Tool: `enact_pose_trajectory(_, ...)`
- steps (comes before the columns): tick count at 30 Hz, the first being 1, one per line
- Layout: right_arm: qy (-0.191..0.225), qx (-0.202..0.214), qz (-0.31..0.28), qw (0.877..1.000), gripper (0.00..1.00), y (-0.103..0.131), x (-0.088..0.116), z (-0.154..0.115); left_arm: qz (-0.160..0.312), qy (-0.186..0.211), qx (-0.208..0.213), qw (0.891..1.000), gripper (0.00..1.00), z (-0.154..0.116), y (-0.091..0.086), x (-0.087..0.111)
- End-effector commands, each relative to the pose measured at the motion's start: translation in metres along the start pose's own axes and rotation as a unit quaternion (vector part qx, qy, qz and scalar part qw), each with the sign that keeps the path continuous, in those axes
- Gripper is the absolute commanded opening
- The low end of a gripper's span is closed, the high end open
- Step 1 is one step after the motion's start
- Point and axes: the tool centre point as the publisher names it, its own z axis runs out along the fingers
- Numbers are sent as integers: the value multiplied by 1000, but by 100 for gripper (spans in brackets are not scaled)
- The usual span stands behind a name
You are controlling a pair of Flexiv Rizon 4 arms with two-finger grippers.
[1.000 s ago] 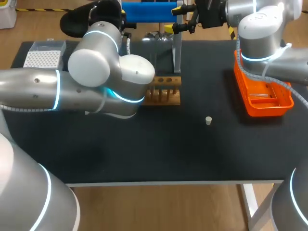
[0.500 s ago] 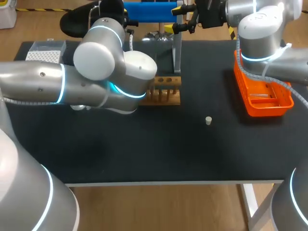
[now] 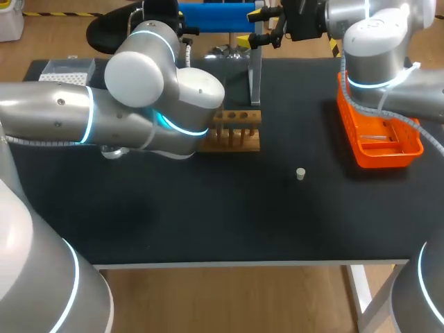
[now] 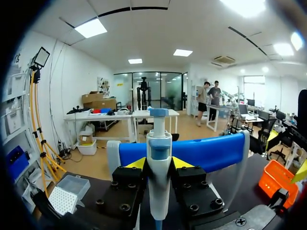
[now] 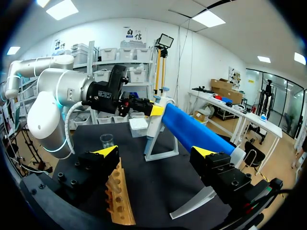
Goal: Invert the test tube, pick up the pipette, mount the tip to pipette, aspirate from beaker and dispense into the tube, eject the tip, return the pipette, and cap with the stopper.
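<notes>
Black matting is covering the bench (image 3: 208, 222). Seen from above, the grey left arm (image 3: 139, 104) is spanning its left half and ending at the far middle, where a stand with a blue horizontal bar (image 3: 215, 15) is standing. A wooden test-tube rack (image 3: 237, 130) is sitting at mid-bench just right of that arm; I cannot tell whether a tube is standing in it. A small pale stopper (image 3: 300, 173) is lying alone on the near right. An orange plastic tray (image 3: 385, 161) is sitting at the right edge, and a clear-lidded white tip box (image 3: 66, 78) is sitting in the far left corner.

From the left wrist, the left gripper (image 4: 159, 164) is clenching the white pipette with a blue collar (image 4: 159, 143). Its yellow tips are pressing on both sides while the pipette is hanging upright against the blue bar.

From the right wrist, the right gripper (image 5: 157, 152) is standing released, fingers wide apart and holding nothing. A small glass beaker (image 5: 106, 140) is standing ahead of it, past the rack's far end.

Returning the pipette to its stand looks to be the step in hand. It probably wants seating the pipette on the stand, then opening the left gripper and backing away.

No writing on the bench's things is showing legibly.
</notes>
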Motion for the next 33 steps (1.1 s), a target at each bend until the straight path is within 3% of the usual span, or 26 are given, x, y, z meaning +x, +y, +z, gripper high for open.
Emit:
enact_pose_trajectory(1, 2, 1, 0, 1000, 100, 0, -1, -1, 0, 2, -6, 1000, 0, 4, -3, -3)
enact_pose_trajectory(33, 2, 1, 0, 1000, 100, 0, -1, -1, -1, 14, -40, 999, 0, 22, 1, -5)
